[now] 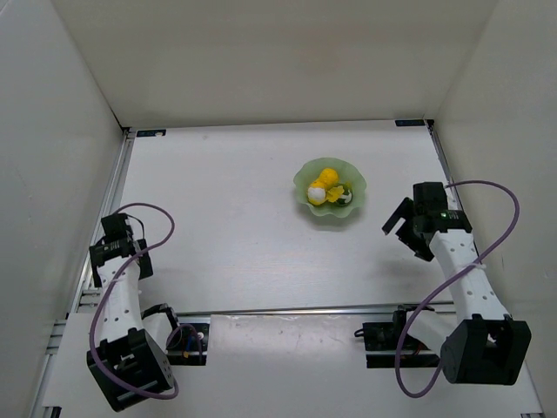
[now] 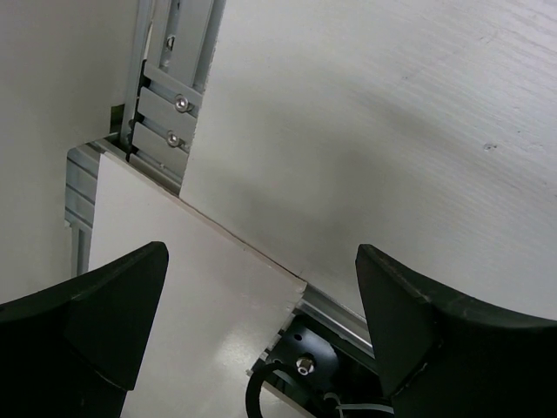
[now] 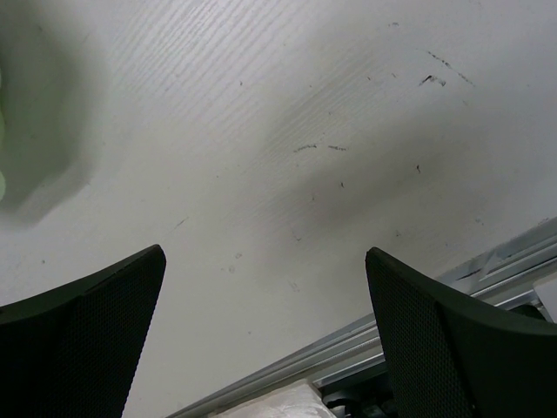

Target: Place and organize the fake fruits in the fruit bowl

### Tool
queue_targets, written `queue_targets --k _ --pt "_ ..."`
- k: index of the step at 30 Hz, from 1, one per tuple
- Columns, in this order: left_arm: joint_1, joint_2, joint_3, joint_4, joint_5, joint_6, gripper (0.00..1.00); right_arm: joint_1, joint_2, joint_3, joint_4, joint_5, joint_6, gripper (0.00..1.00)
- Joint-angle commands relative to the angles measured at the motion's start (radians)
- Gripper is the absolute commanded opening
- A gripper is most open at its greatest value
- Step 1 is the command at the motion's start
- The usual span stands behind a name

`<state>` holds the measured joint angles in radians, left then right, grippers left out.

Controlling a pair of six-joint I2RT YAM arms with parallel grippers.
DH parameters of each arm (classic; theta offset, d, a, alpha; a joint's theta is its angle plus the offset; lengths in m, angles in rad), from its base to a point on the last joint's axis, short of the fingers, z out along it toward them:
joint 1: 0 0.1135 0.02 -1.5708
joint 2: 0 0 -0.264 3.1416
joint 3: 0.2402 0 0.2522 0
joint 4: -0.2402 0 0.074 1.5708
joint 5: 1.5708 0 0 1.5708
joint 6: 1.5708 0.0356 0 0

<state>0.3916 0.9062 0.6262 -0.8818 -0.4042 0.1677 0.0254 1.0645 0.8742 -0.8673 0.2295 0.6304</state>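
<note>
**Q:** Where is the fruit bowl, and what is it like?

**A:** The fruit bowl (image 1: 301,179) sits on the white tabletop (image 1: 218,218), right of the middle and somewhat nearer the far edge. It is pale, translucent green plastic with a wavy, petal-like rim.

**Q:** And the fake fruits?

**A:** The fake fruits (image 1: 327,178) are all inside it, bunched together. One is a smooth, rounded yellow shape. Beside it lies a white-and-yellow piece (image 1: 318,194). The rest is too small to make out.

**Q:** What are the arms doing?

**A:** The right pincer (image 3: 265,253) hovers near the right edge, close to the bowl but not touching it. Its two black, finely textured fingers (image 3: 83,331) are spread wide with nothing between them. The left pincer (image 2: 261,251) is near the left edge, well apart from the bowl. Its smooth black fingers are also spread and empty.

**Q:** What is the surface like?

**A:** It is matte white with fine parallel grain lines and a few dark scuffs. A ribbed aluminium rail (image 3: 392,335) runs along its near edge.
</note>
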Motion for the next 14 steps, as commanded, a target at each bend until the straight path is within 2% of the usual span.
queue_targets --k 1,14 --pt "0.013 -0.018 -0.008 0.012 0.045 0.003 1.0 -0.004 -0.044 -0.04 0.017 -0.038 -0.008 1.0" --pt "0.043 -0.006 -0.008 0.012 0.054 0.012 1.0 -0.004 -0.167 -0.115 0.071 -0.081 -0.009 1.0"
